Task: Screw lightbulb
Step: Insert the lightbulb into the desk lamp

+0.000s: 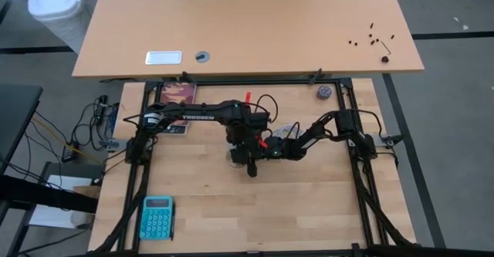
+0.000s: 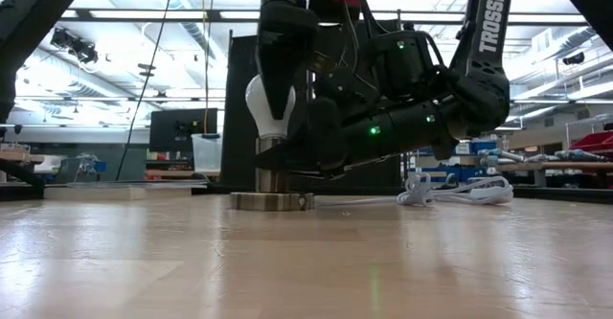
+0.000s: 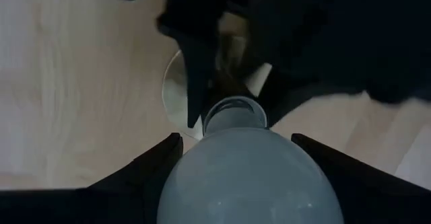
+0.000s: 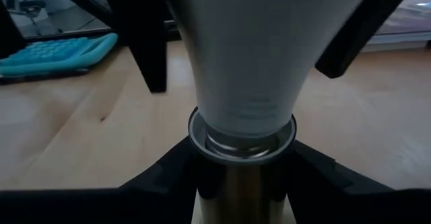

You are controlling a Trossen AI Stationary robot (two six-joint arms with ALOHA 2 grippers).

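Lightbulb upright on socket, grippers clamping both

Lightbulb stands upright, white body narrowing down to a silvery screw base seated inside the ring of a metallic socket. Right gripper has its 2 dark fingers on either side of the socket's barrel just under the ring, touching it (grip looks closed on it). 2 other dark fingers flank the bulb higher up; a teal calculator lies on the wooden table well behind.
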